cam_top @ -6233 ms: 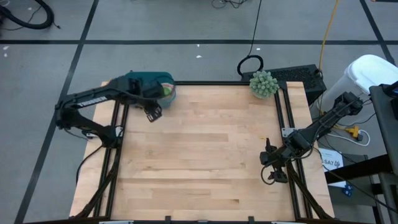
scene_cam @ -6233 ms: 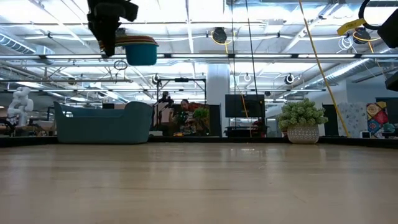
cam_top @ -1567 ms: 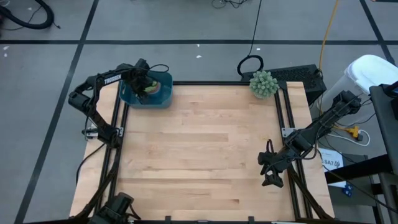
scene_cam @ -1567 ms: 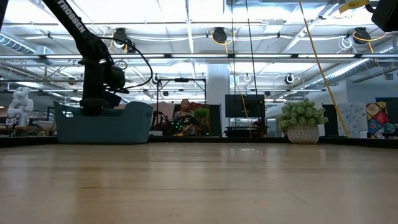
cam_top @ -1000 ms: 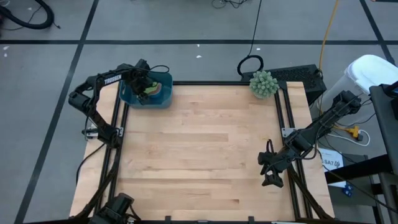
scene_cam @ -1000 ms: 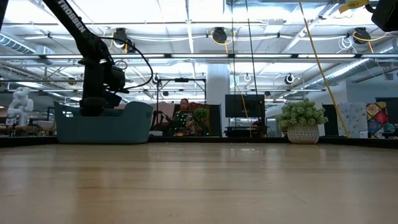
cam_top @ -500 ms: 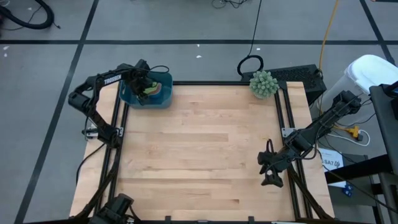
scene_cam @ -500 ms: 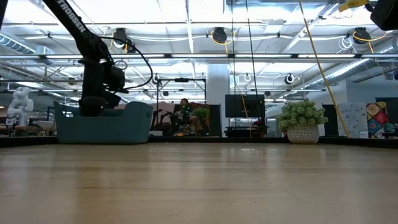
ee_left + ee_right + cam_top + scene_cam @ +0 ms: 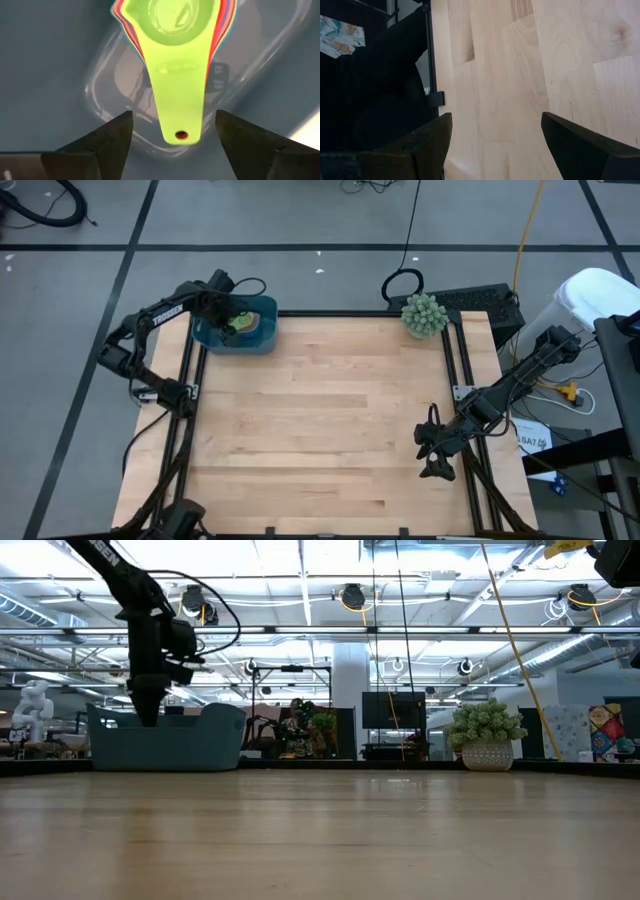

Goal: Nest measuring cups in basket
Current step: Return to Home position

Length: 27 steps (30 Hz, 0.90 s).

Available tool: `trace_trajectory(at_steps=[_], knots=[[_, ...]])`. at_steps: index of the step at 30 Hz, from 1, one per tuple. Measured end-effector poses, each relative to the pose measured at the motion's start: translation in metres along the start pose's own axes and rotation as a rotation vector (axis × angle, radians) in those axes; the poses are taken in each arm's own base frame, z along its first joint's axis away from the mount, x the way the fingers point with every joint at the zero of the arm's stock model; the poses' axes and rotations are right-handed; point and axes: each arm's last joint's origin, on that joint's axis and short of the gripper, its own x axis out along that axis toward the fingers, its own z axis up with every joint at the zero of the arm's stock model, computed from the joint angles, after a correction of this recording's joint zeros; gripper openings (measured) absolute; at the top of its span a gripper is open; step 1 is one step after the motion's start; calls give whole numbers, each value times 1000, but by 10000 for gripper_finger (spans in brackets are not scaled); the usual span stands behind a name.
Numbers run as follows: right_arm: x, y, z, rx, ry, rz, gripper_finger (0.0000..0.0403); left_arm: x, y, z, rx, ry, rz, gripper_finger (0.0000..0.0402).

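Observation:
The teal basket stands at the table's far left corner. Inside it lie the nested measuring cups, the green one on top, with red, orange and blue rims showing around it; the stack rests on the basket's floor. My left gripper hangs open just above them, pointing down, a finger on either side of the green handle and clear of it. My right gripper waits open over the table's right edge.
A spiky green ball plant in a pot stands at the far right of the table. The wooden tabletop stretches bare between the basket and the right arm.
My left gripper has come down into the basket, still pointing down. The stack of cups is now in the basket.

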Motion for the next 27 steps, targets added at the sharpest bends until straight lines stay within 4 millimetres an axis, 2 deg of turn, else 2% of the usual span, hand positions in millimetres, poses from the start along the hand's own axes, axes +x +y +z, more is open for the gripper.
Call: trace_trajectory(at_steps=[9, 15, 21, 27], knots=[[0, 0, 1, -19, -21, -3, 299, -39, -14, -10, -26, -112, 69, 287], [0, 0, 1, -28, -26, -4, 299, -88, -32, -18, -62, -301, 133, 275], [0, 0, 2, -45, -50, -20, 299, -143, -64, -32, -88, -571, 47, 210], [0, 0, 2, -67, -49, -21, 299, -183, -107, -51, 0, -787, -185, 99]])
